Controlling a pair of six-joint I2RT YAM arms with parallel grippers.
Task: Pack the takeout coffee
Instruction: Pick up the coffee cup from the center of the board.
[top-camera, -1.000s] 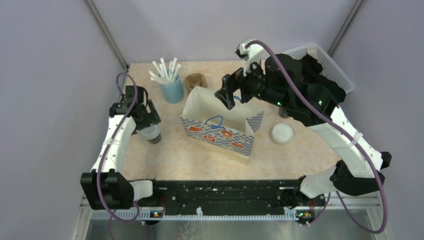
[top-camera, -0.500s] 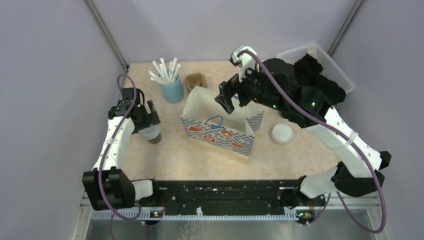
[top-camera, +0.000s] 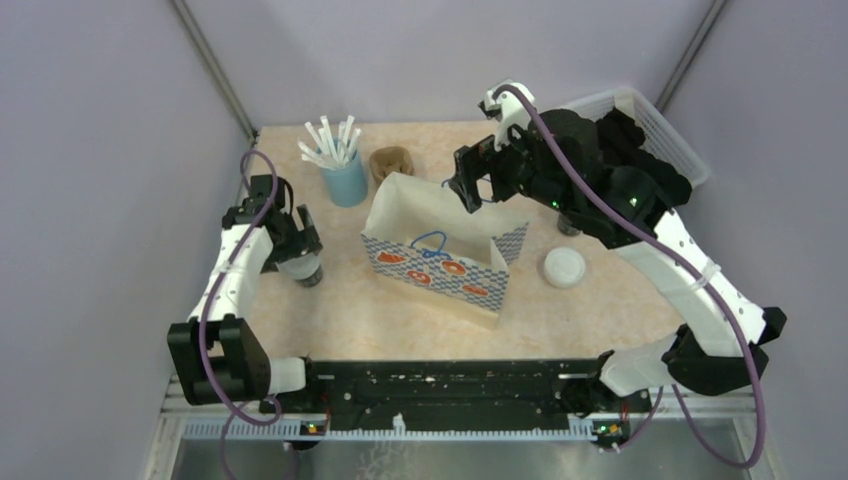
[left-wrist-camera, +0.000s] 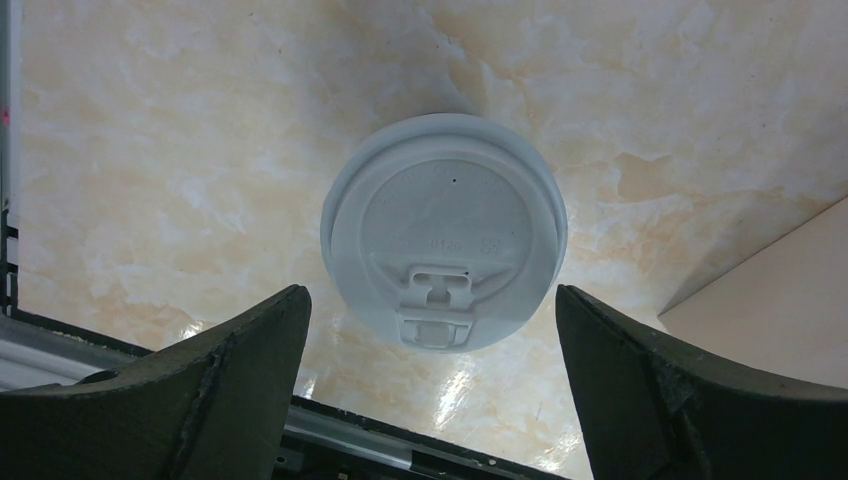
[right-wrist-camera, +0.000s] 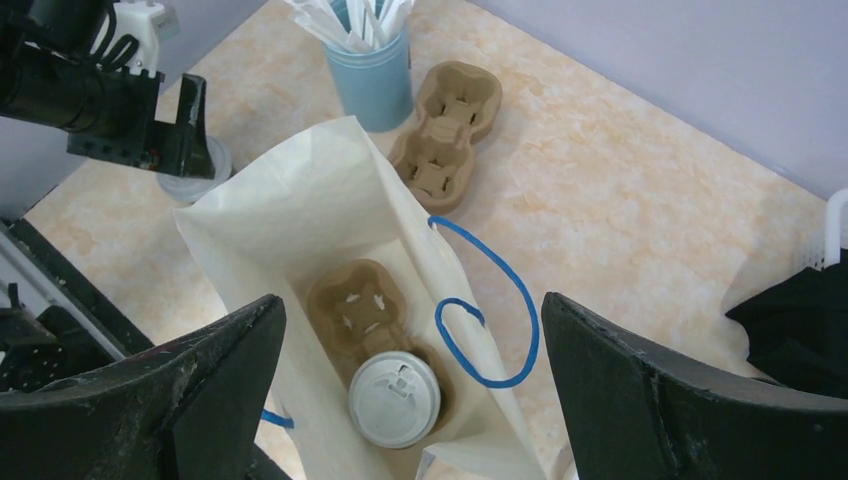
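Observation:
One takeout coffee (left-wrist-camera: 445, 230), a black cup under a white sip lid, stands on the table at the left (top-camera: 300, 265). My left gripper (left-wrist-camera: 430, 296) is open above it, with a finger on each side and neither touching the lid. A second lidded coffee (right-wrist-camera: 393, 397) sits in one slot of a brown carrier (right-wrist-camera: 355, 310) inside the white paper bag (top-camera: 445, 250); the other slot holds nothing. My right gripper (right-wrist-camera: 412, 305) hangs open above the bag's mouth (top-camera: 470, 185), gripping nothing.
A light-blue cup of straws (top-camera: 345, 180) and another brown carrier (top-camera: 392, 162) stand behind the bag. A loose white lid (top-camera: 565, 267) lies to the bag's right, near a small dark thing (top-camera: 567, 226) half hidden by my right arm. A white basket (top-camera: 650, 120) sits back right.
My right gripper has shifted a little to the right and away above the bag, still open. The left gripper stays over the cup, barely moved.

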